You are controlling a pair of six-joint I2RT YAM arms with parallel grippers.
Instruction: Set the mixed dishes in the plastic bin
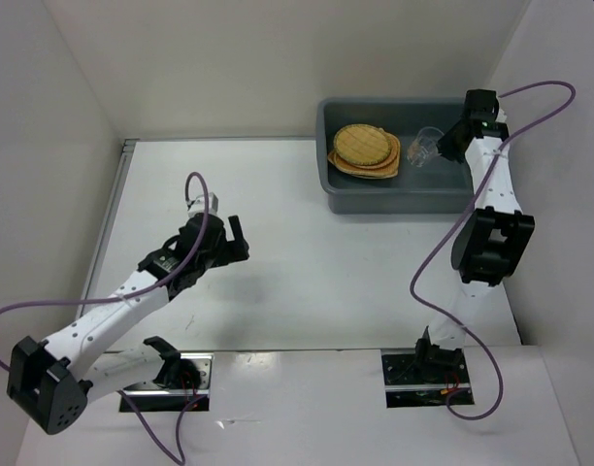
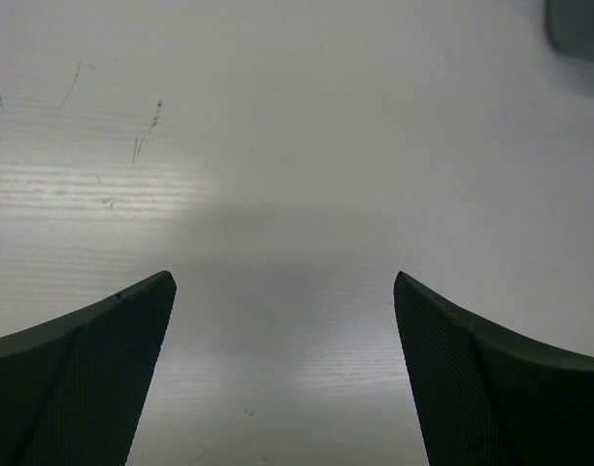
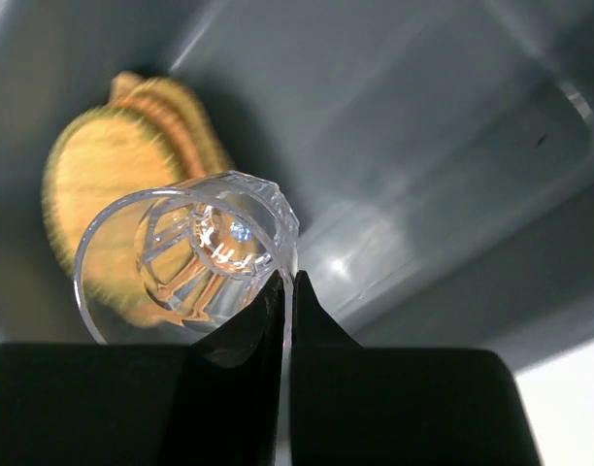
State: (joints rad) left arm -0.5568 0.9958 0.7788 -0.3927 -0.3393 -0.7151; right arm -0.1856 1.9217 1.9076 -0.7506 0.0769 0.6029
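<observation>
The grey-blue plastic bin [image 1: 394, 199] stands at the back right. A stack of woven orange-tan plates [image 1: 365, 149] lies in its left half; they show blurred in the right wrist view [image 3: 113, 184]. My right gripper [image 1: 441, 146] is shut on the rim of the clear glass cup [image 1: 425, 144], holding it inside the bin to the right of the plates. In the right wrist view my right gripper [image 3: 287, 282] pinches the cup's wall, and the cup [image 3: 190, 252] hangs above the bin floor. My left gripper [image 1: 229, 238] is open and empty over the bare table [image 2: 287, 282].
White walls enclose the table at the back and both sides. A corner of the bin [image 2: 580, 27] shows at the top right of the left wrist view. Purple cables loop round both arms. The right arm's elbow [image 1: 491, 248] stands in front of the bin.
</observation>
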